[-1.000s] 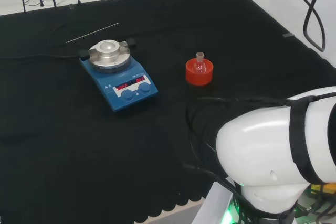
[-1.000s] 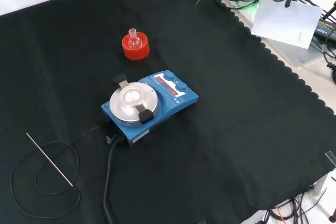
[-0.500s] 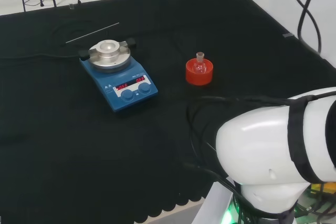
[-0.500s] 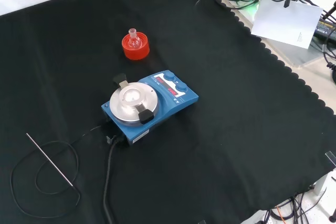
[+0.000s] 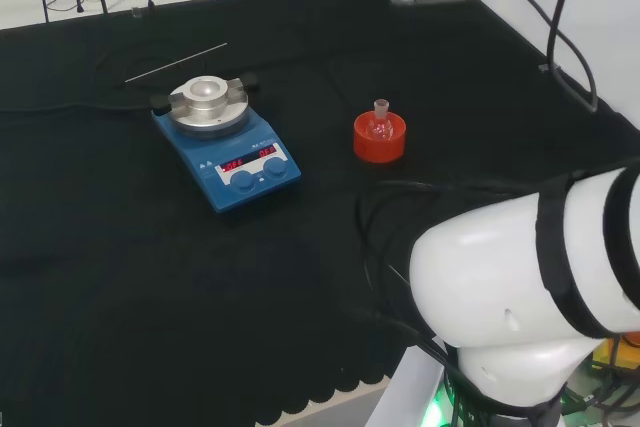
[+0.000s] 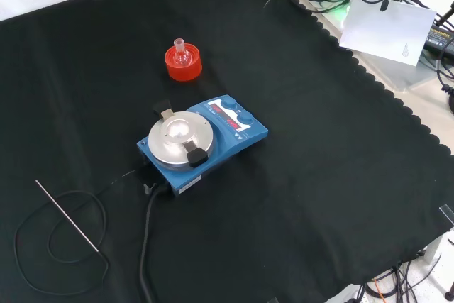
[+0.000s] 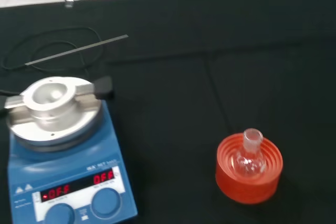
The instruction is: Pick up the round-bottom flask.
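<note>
One small clear round-bottom flask (image 5: 380,125) sits upright in a red ribbed stand (image 5: 380,139) on the black cloth of the desk (image 5: 120,277) in the head view, toward the desk's right edge and about midway between its near and far edges. To the left of the stand, well apart from it, stands a blue hotplate (image 5: 226,151) with a round metal top and two knobs facing the near edge. A thin metal rod (image 5: 176,62) lies on the cloth beyond the hotplate, near the far edge. The arm's white link (image 5: 520,297) rises at the near right corner, with black cables looping over the cloth just beside it.

From the front view, the flask (image 6: 181,52) stands in its stand (image 6: 184,64) toward the far side of the cloth, with the hotplate (image 6: 202,142) nearer the middle of the desk (image 6: 340,196). The rod (image 6: 67,216) lies near the left edge within a loop of black cable.

Seen from the wrist view, the flask (image 7: 250,157) stands neck up in the stand (image 7: 249,168), with nothing touching it. The hotplate (image 7: 63,156) is beside it, apart, and the rod (image 7: 76,50) lies beyond. Whether the hand's fingers are spread or curled, I cannot tell.
</note>
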